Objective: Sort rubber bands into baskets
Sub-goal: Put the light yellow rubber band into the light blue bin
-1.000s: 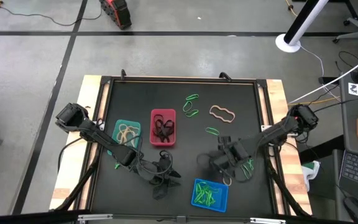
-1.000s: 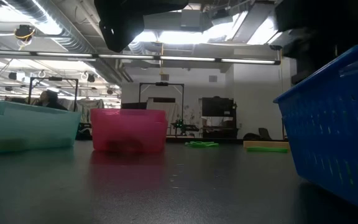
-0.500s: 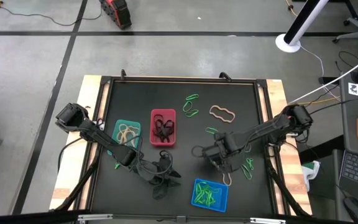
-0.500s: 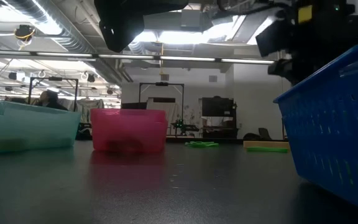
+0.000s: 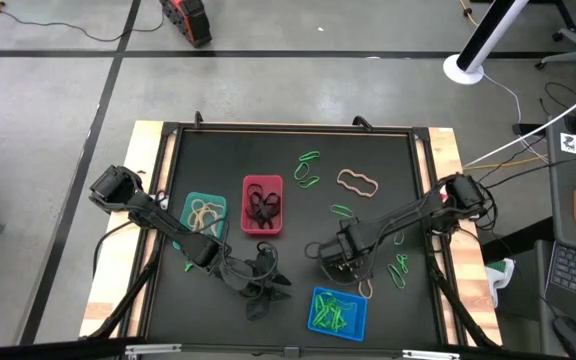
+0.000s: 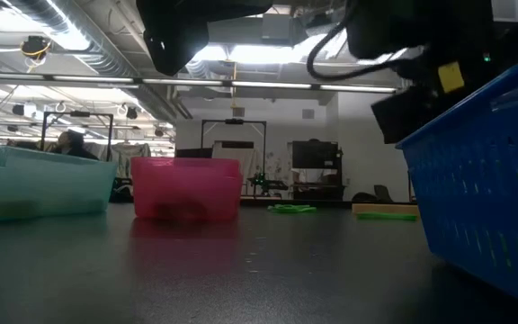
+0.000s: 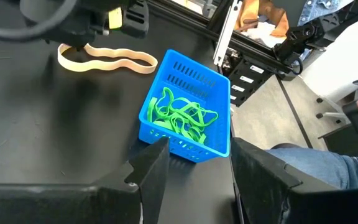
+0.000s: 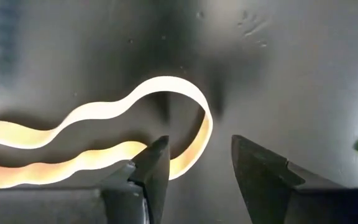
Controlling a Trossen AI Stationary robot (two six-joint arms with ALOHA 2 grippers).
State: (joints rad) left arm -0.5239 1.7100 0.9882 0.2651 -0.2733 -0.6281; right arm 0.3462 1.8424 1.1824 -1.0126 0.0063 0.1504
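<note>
High view: three baskets, teal (image 5: 205,214), red (image 5: 262,205), blue (image 5: 337,311). The right gripper (image 5: 336,262) hovers just above a tan band near the blue one.

Left wrist: left gripper (image 7: 194,162) gapes empty, green bands (image 7: 180,116) ahead.

Right wrist: spread fingers (image 8: 154,163) straddle one tan band (image 8: 104,142), ungripped.

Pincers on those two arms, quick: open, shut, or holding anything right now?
Left pincer: open, empty, near the blue plastic basket.
Right pincer: open, empty, over a tan rubber band.
</note>
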